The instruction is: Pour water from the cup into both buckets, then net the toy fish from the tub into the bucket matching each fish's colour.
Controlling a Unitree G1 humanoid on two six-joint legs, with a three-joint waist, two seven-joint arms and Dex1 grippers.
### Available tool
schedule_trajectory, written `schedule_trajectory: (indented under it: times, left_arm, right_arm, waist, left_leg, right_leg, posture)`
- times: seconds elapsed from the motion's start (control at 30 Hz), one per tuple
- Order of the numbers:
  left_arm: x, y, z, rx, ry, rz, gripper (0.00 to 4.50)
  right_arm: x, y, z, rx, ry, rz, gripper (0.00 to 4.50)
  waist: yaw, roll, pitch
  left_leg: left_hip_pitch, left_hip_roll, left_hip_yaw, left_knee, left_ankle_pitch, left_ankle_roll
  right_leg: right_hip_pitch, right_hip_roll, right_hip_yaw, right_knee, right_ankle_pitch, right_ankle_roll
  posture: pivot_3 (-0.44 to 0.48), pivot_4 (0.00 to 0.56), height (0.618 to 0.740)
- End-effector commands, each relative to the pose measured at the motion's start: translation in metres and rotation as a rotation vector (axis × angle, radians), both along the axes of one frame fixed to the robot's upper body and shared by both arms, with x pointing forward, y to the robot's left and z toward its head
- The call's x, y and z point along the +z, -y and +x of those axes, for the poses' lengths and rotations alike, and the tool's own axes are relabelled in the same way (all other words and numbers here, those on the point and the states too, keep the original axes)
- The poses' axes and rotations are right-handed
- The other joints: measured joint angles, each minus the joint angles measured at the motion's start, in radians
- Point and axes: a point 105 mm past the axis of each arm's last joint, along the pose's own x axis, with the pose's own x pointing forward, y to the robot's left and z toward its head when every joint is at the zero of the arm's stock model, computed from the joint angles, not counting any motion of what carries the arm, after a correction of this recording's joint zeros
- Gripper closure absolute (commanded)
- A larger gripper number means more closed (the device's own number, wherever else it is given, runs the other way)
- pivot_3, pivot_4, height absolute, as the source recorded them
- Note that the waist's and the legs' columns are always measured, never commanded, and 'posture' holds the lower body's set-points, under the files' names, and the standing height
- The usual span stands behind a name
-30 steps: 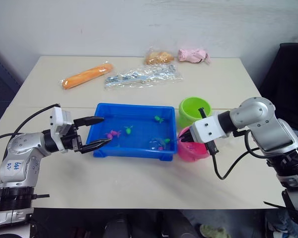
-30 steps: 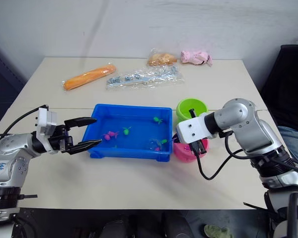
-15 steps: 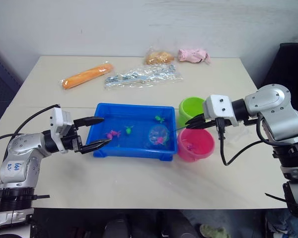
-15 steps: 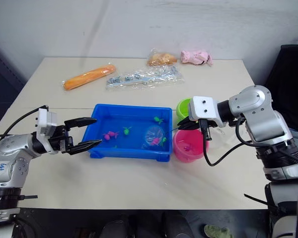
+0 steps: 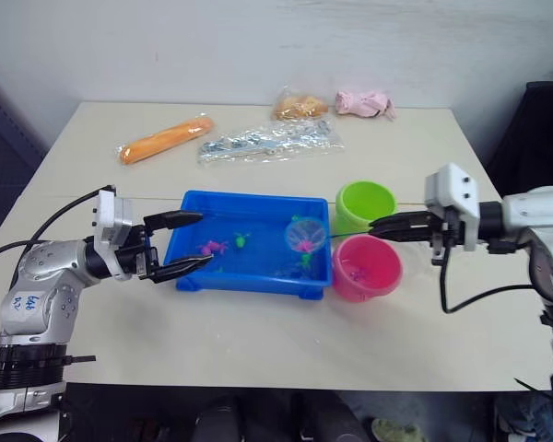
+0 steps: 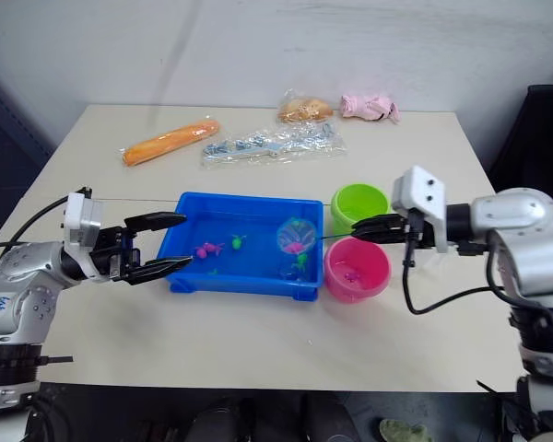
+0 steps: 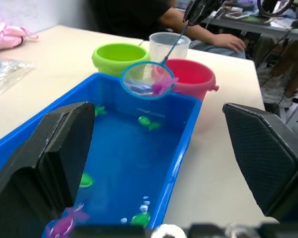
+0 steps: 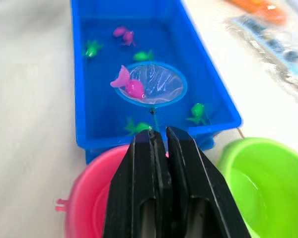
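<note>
Right wrist view: right hand (image 8: 159, 136) clamps the net (image 8: 151, 84) handle, hoop raised over the tub's (image 5: 189, 207) right end, pink fish (image 8: 129, 85) on its rim. Pink bucket (image 5: 369, 267) and green bucket (image 5: 364, 204) stand beside that end. Left hand (image 5: 184, 244) gapes empty at tub's left end.

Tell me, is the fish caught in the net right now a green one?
No, the fish resting on the rim of the net, held by the right gripper above the tub, is pink.
</note>
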Motion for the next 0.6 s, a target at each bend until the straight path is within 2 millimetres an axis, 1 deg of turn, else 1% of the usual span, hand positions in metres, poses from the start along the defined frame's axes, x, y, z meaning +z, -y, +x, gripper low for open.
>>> schedule_trajectory:
  times: [0.03,0.1,0.17,0.2,0.27,0.33,0.47,0.6]
  left_arm:
    - [0.009,0.018,-0.005,-0.084,0.027,-0.023,0.06]
    - [0.008,0.029,-0.006,-0.125,0.017,-0.036,0.06]
    - [0.006,0.036,-0.005,-0.146,0.008,-0.046,0.06]
    - [0.006,0.037,-0.004,-0.149,0.006,-0.047,0.06]
    - [0.004,0.039,-0.002,-0.159,0.002,-0.051,0.06]
    - [0.004,0.041,-0.001,-0.169,-0.001,-0.055,0.06]
    - [0.002,0.047,0.002,-0.192,-0.002,-0.057,0.06]
    - [0.0,0.049,0.002,-0.198,0.001,-0.055,0.06]
  right_arm:
    - [0.023,0.012,-0.019,-0.077,0.076,0.042,4.5]
    - [0.021,0.027,-0.03,-0.157,0.111,0.03,4.5]
    - [0.018,0.041,-0.04,-0.233,0.129,0.008,4.5]
    - [0.017,0.045,-0.045,-0.257,0.143,-0.001,4.5]
    - [0.013,0.06,-0.056,-0.324,0.227,-0.03,4.5]
    - [0.008,0.069,-0.063,-0.363,0.275,-0.066,4.5]
    - [-0.009,0.072,-0.074,-0.347,0.306,-0.088,4.5]
    - [-0.023,0.072,-0.077,-0.342,0.346,-0.106,4.5]
  waist:
    - [0.001,0.0,0.0]
    - [0.002,0.0,0.0]
    - [0.004,0.0,0.0]
    - [0.006,0.0,0.0]
    - [0.001,0.0,0.0]
    - [0.001,0.0,0.0]
    - [-0.002,0.0,0.0]
    - [-0.003,0.0,0.0]
  left_leg:
    - [0.0,0.0,0.0,0.0,0.0,0.0]
    - [0.0,0.0,0.0,0.0,0.0,0.0]
    - [0.0,0.0,0.0,0.0,0.0,0.0]
    - [0.0,0.0,0.0,-0.001,0.0,0.0]
    - [0.0,0.0,0.0,-0.001,0.0,0.0]
    - [0.001,0.0,0.0,-0.001,0.0,-0.001]
    - [0.002,0.0,0.001,-0.001,0.001,-0.002]
    - [0.002,0.0,0.001,-0.001,0.001,-0.002]
  right_leg:
    - [0.0,0.0,0.0,0.0,0.0,0.0]
    - [0.0,0.0,0.0,-0.001,0.0,0.0]
    - [0.001,0.001,0.0,-0.001,0.0,0.0]
    - [0.001,0.002,0.0,-0.002,0.0,0.0]
    - [0.001,0.002,0.001,-0.002,0.0,0.0]
    - [0.001,0.003,0.002,-0.002,0.0,0.001]
    - [0.002,0.003,0.003,-0.002,0.001,0.001]
    - [0.002,0.004,0.003,-0.002,0.001,0.002]
  posture:
    - [0.0,0.15,0.74]
    - [0.0,0.15,0.74]
    - [0.0,0.15,0.74]
    - [0.0,0.15,0.74]
    - [0.0,0.15,0.74]
    - [0.0,0.15,0.74]
    - [0.0,0.15,0.74]
    - [0.0,0.15,0.74]
